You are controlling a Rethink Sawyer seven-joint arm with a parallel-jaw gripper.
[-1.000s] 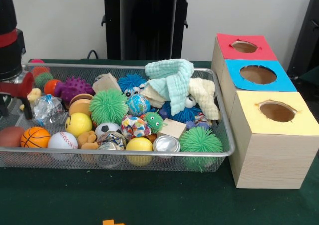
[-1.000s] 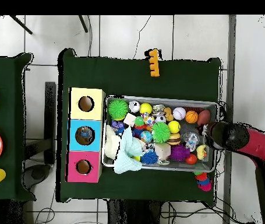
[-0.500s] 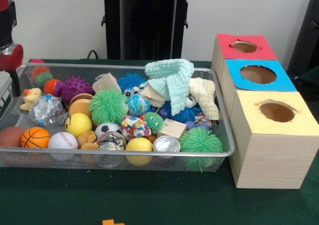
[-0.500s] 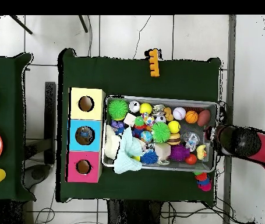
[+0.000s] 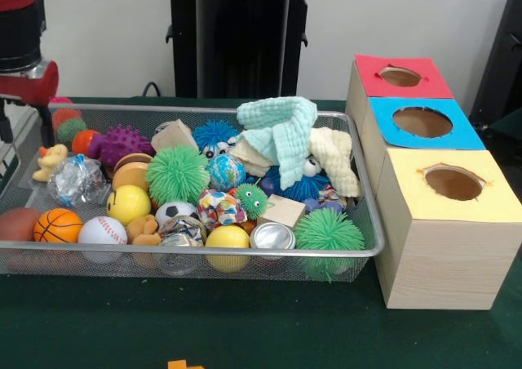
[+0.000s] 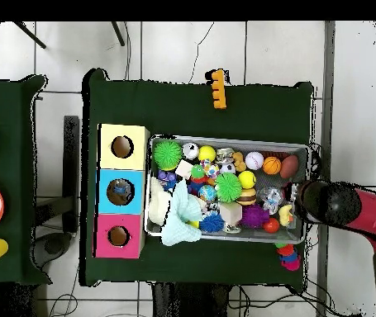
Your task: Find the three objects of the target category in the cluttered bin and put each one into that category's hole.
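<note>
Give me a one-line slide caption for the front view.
Wire bin full of balls, spiky toys and cloths beside a box with red, blue and yellow holes; arm at the bin's end.

The hand point(image 5: 23, 67) is cut off by the left and top edges of the front view, but its black fingers show below the red body, and they are apart. From above, the arm point(image 6: 364, 210) covers the hand entirely and runs off the right edge. In the wire basket point(image 5: 204, 259), the green cloth point(image 5: 281, 132) and cream cloth point(image 5: 334, 157) hide whatever lies beneath them. A small orange piece point(image 5: 186, 364) on the tabletop point(image 5: 269, 328) is cut by the bottom edge. The insides of the three box holes show tan walls in the front view.
</note>
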